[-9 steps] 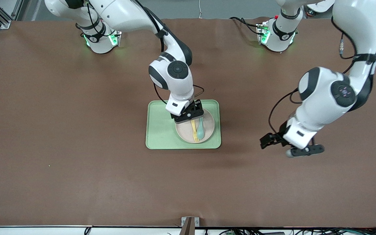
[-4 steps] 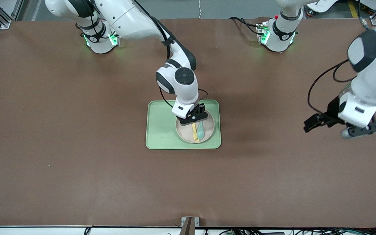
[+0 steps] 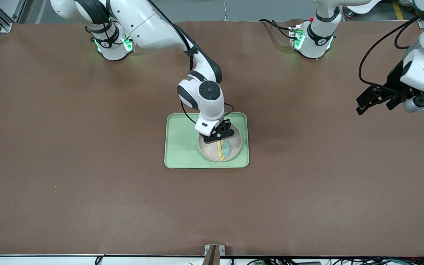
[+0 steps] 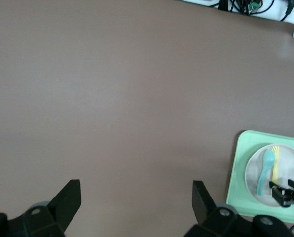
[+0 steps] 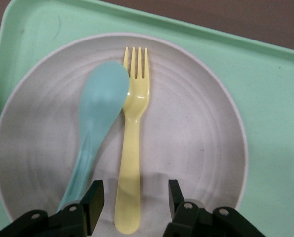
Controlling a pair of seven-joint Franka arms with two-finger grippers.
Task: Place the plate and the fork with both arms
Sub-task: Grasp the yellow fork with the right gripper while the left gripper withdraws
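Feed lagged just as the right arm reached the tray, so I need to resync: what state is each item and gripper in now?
Pale beige round plate: flat in the light-green rectangular tray.
Pale-yellow plastic fork: lying on plate, not lifted.
Teal plastic spoon: lying beside fork, bowl touching it.
Right gripper: low over plate, jaws astride fork handle, not clamped.
Left gripper: jaws open, empty, rising over bare table.

Count on the desk [image 3: 87, 165]: 1 light-green tray [image 3: 182, 147], 1 beige plate [image 3: 206, 149], 1 yellow fork [image 3: 219, 151], 1 teal spoon [image 3: 226, 148]. 2 white arms, each with 1 black claw: right claw [image 3: 219, 137], left claw [image 3: 375, 99].
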